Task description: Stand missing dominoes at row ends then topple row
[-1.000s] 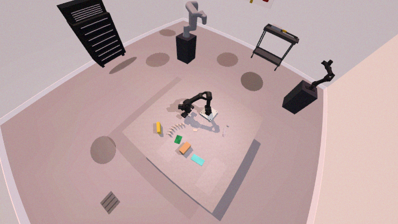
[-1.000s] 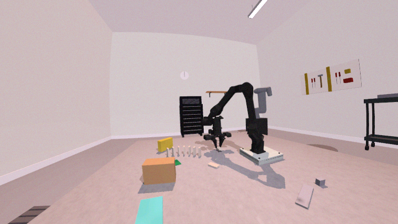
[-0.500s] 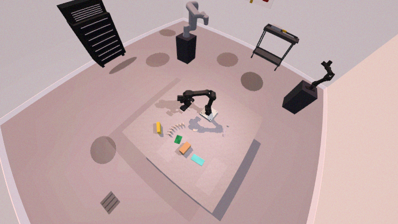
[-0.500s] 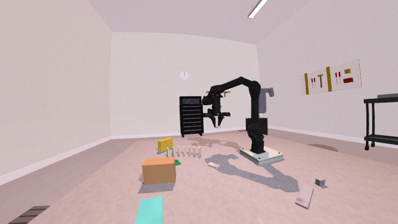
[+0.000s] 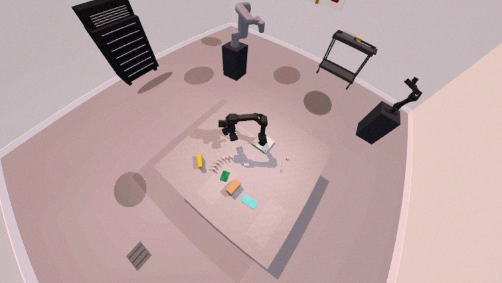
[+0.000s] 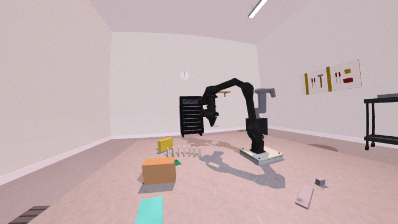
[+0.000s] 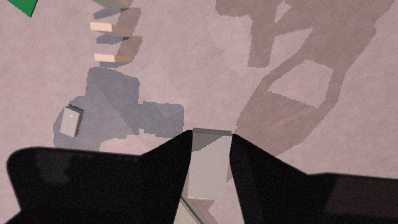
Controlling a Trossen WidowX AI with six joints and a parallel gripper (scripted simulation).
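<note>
Several pale dominoes stand upright in a curved row; one standing domino point(image 6: 183, 150) point(image 7: 101, 27) is near the row's middle in the exterior view and near the upper left in the wrist view. My gripper point(image 5: 233, 138) point(image 6: 212, 125) point(image 7: 211, 138) is shut on a pale domino point(image 7: 210, 167), held between both fingers and well above the floor, off to the side of the row. Another pale domino point(image 5: 246, 164) point(image 6: 213, 165) point(image 7: 71, 122) lies flat beyond the row's end nearer the robot base. The held domino's lower end is hard to make out in the top and exterior views.
A yellow block point(image 5: 200, 161) point(image 6: 165, 144) stands by the row's far end. A green piece point(image 5: 224, 176) point(image 6: 177, 162), an orange block point(image 5: 233, 187) point(image 6: 159, 171) and a cyan plate point(image 5: 249, 201) point(image 6: 150, 210) lie in front. A pinkish plank point(image 6: 305, 196) and grey cube point(image 6: 320, 182) are at right.
</note>
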